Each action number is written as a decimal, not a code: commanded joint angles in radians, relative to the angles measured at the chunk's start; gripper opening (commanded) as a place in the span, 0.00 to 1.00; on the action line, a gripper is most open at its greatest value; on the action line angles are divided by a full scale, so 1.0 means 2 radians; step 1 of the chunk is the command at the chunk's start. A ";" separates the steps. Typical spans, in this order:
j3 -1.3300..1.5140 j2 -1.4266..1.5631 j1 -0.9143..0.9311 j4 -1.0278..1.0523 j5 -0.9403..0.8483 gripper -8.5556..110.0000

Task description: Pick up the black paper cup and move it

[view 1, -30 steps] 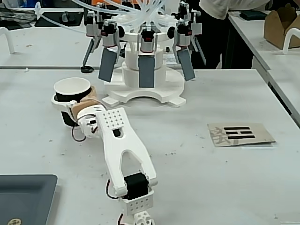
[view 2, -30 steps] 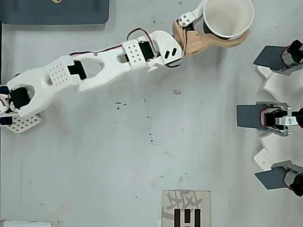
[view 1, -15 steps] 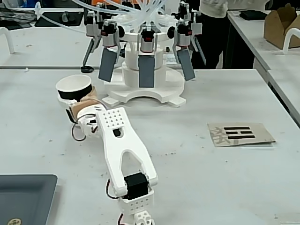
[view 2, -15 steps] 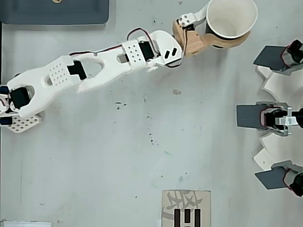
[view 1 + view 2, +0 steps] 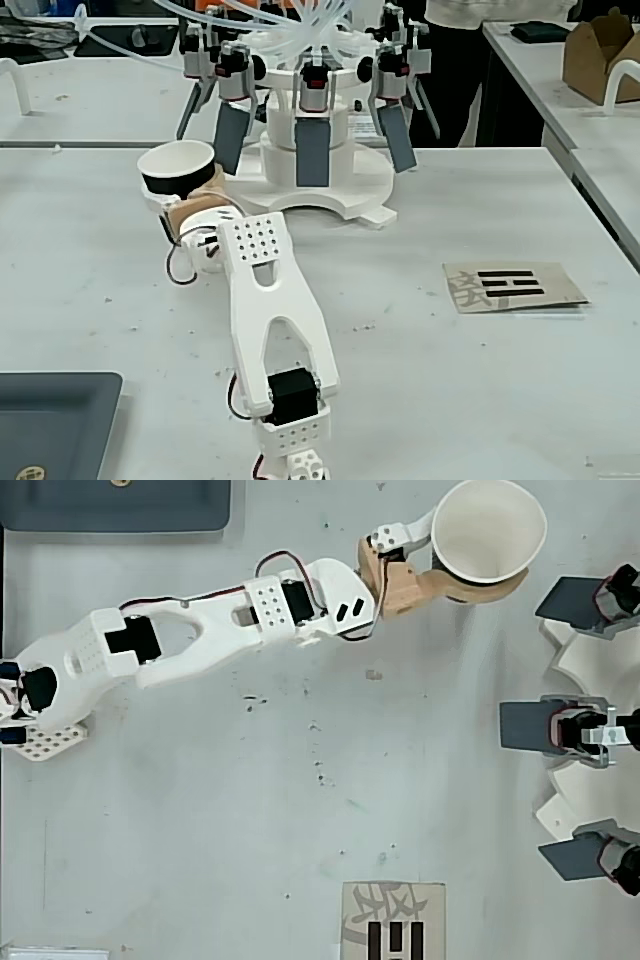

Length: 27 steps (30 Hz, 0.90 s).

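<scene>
in the overhead view, the dark tray point(image 5: 120, 520) sits at 11 o'clock and the black paper cup point(image 5: 488, 532) at 1 o'clock. the gripper point(image 5: 470, 580) is clamped around the cup wall; in the fixed view the cup point(image 5: 178, 170) appears raised off the table, though its base is hidden. carry it level with steady grip pressure, clear of the white fixture point(image 5: 312, 180). the white table point(image 5: 220, 820) is scuffed. a printed card point(image 5: 392, 920) lies at 6 o'clock.
</scene>
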 commanded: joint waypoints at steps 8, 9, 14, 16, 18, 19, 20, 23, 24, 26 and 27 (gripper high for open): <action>0.140 0.146 0.006 -0.055 -0.021 0.14; 0.158 0.156 0.006 -0.064 -0.022 0.14; 0.238 0.199 0.006 -0.105 -0.031 0.14; 0.262 0.213 0.007 -0.117 -0.033 0.14; 0.282 0.229 0.007 -0.123 -0.036 0.14; 0.292 0.238 0.008 -0.125 -0.037 0.14; 0.301 0.246 0.008 -0.127 -0.037 0.15; 0.334 0.268 0.010 -0.137 -0.037 0.15; 0.347 0.275 0.012 -0.142 -0.037 0.15; 0.377 0.294 0.012 -0.151 -0.037 0.15; 0.391 0.304 0.013 -0.153 -0.037 0.15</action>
